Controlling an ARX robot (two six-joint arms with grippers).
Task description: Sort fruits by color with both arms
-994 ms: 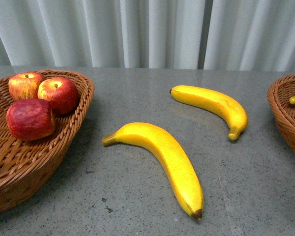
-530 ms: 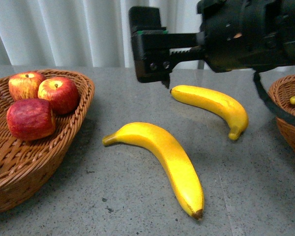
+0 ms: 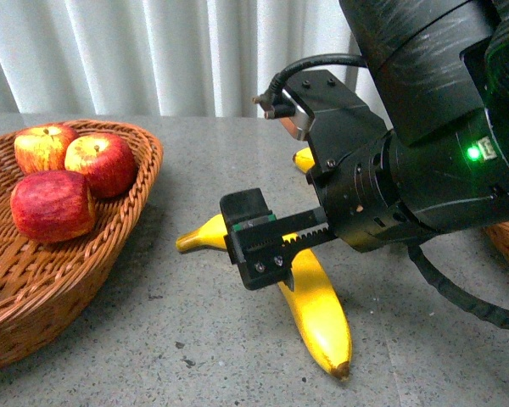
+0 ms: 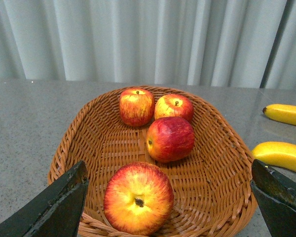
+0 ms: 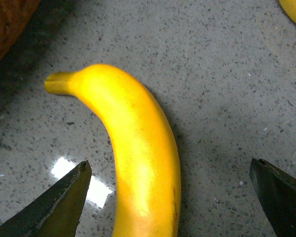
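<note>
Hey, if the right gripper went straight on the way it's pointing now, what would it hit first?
Most likely the nearer banana. In the right wrist view it lies on the table, in line with the gap between the open jaws of the right gripper. How much gap is left above it is hard to judge.

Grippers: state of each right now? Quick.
Left gripper: open, holding nothing, facing the basket of apples.
Right gripper: open, holding nothing, straddling a banana.
</note>
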